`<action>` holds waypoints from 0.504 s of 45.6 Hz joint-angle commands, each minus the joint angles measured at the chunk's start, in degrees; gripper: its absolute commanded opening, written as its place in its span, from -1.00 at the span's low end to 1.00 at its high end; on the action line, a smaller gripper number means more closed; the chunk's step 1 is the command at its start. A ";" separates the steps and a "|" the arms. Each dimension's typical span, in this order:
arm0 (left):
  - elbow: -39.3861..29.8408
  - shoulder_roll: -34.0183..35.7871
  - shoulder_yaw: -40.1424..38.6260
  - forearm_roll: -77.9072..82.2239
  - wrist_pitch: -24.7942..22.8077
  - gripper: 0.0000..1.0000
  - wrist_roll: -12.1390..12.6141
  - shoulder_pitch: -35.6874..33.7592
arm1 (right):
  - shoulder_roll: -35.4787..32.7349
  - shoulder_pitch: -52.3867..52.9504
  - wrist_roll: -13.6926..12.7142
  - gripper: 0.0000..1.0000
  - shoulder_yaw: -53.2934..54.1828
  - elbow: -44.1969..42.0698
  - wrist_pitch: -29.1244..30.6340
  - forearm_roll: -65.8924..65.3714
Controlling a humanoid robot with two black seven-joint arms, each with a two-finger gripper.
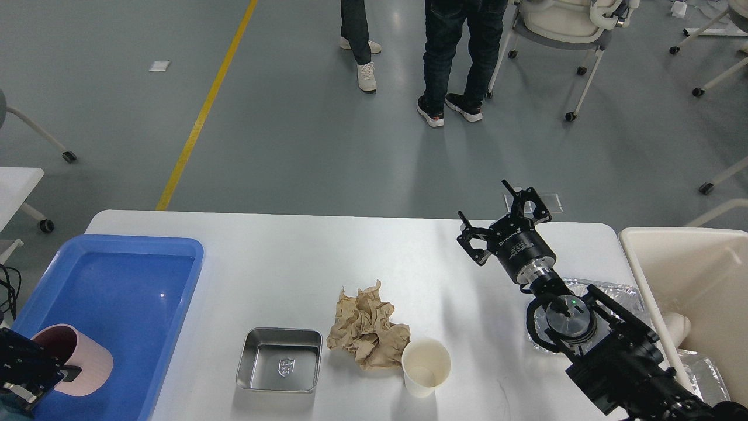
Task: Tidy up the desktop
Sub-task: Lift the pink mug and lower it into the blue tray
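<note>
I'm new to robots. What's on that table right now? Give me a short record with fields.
surface: white desktop
left bin: blue bin, pink cup held over it
left gripper: shut on pink cup
right gripper: open, empty, above the desktop
loose items: metal tray, crumpled brown paper, paper cup
right side: cream bin, foil
</note>
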 commanded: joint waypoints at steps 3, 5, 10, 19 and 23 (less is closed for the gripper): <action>5.07 -4.18 -0.09 0.57 2.62 -0.93 0.02 3.19 | -0.08 0.02 0.00 1.00 -0.09 -0.01 -0.08 0.00; 5.95 -5.06 -0.44 0.57 3.06 -0.93 0.02 3.89 | -0.17 0.02 0.00 1.00 0.00 -0.01 -0.08 0.00; 6.92 -6.29 -0.61 0.57 3.41 -0.92 0.02 4.78 | -0.43 0.02 0.00 1.00 0.00 -0.01 -0.08 0.00; 7.71 -7.70 -0.61 0.40 4.64 -0.79 0.02 7.15 | -0.43 0.02 0.00 1.00 -0.09 -0.10 -0.17 0.00; 7.71 -7.70 -0.61 0.13 4.65 -0.45 -0.07 7.85 | -0.43 0.02 0.00 1.00 -0.09 -0.10 -0.17 0.00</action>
